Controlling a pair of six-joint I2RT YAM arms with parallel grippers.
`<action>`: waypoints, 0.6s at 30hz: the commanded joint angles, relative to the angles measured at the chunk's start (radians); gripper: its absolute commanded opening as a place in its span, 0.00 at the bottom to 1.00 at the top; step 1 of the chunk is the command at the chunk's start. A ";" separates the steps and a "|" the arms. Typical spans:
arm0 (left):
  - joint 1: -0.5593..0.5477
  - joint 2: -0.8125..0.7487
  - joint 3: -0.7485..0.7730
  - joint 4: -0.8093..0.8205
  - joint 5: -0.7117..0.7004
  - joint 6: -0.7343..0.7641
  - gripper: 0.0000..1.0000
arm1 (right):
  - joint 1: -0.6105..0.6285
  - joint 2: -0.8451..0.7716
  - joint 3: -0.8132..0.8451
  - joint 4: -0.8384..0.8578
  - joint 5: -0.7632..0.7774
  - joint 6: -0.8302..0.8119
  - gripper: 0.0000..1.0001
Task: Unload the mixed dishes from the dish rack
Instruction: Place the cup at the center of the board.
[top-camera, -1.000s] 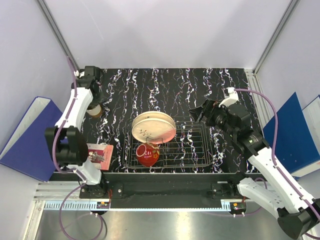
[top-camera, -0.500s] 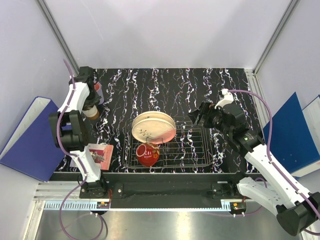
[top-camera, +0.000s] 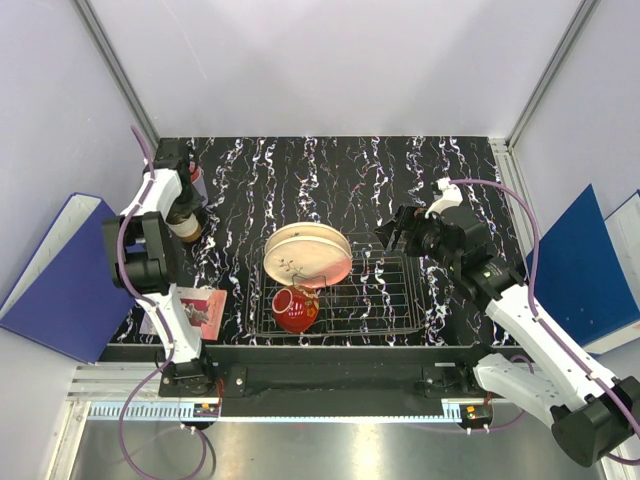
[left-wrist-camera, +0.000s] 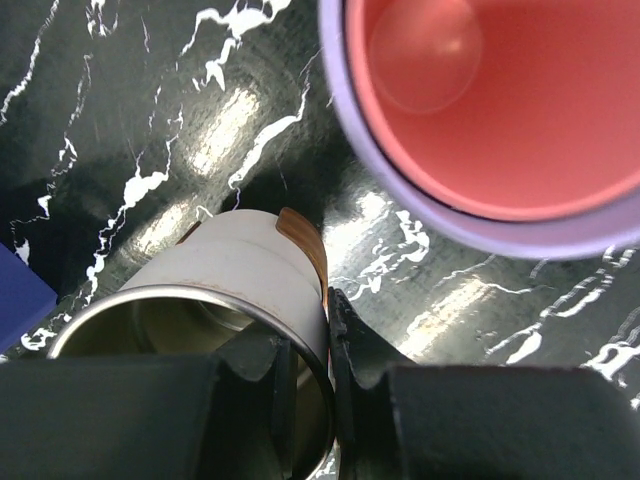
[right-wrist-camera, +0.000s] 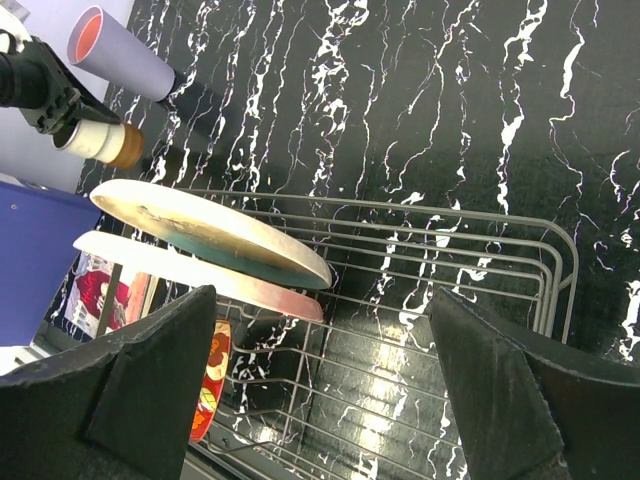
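My left gripper (left-wrist-camera: 312, 400) is shut on the wall of the small brown-cream cup (left-wrist-camera: 240, 285), one finger inside and one outside; in the top view the cup (top-camera: 187, 226) is at the table's far left. The lilac tumbler (left-wrist-camera: 470, 215), with the pink tumbler (left-wrist-camera: 500, 100) nested inside, stands right beside it. The wire dish rack (top-camera: 385, 300) holds the two plates, leaning together (top-camera: 305, 255), and the red bowl-cup (top-camera: 295, 308). My right gripper (right-wrist-camera: 330, 400) is open and empty above the rack's right half (right-wrist-camera: 450, 260), right of the blue-half plate (right-wrist-camera: 200, 225) and the pink-half plate (right-wrist-camera: 220, 282).
A red printed card (top-camera: 205, 308) lies left of the rack near the front edge. Blue binders lean outside the table on the left (top-camera: 50, 275) and the right (top-camera: 590, 260). White walls close in the back and sides.
The left arm has moved lower with the gripper staying at the cup. The right gripper has shifted slightly down.
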 joint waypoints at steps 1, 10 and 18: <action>0.012 0.019 -0.012 0.060 0.010 0.002 0.00 | 0.000 0.008 -0.001 0.044 0.025 -0.021 0.95; 0.015 0.004 -0.030 0.060 0.005 0.000 0.29 | -0.001 0.013 0.004 0.046 0.020 -0.017 0.95; 0.016 -0.090 -0.056 0.038 -0.013 -0.008 0.79 | 0.000 0.007 -0.004 0.055 0.007 -0.011 0.95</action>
